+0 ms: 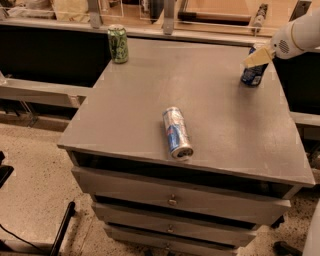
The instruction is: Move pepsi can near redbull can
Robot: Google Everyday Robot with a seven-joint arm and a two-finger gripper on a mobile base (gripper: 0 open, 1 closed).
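The pepsi can [253, 73], dark blue with white lettering, stands upright at the far right of the grey cabinet top [210, 100]. My gripper [258, 57] comes in from the upper right on a white arm; its pale fingers [260, 58] are around the can's upper part. The redbull can [177, 132], slim, silver with blue panels and a red mark, lies on its side near the middle front of the top, its open end toward the front edge.
A green can [118, 43] stands upright at the far left corner of the top. The cabinet has drawers [172, 200] below. A rail with posts [165, 15] runs behind the top. Speckled floor lies to the left.
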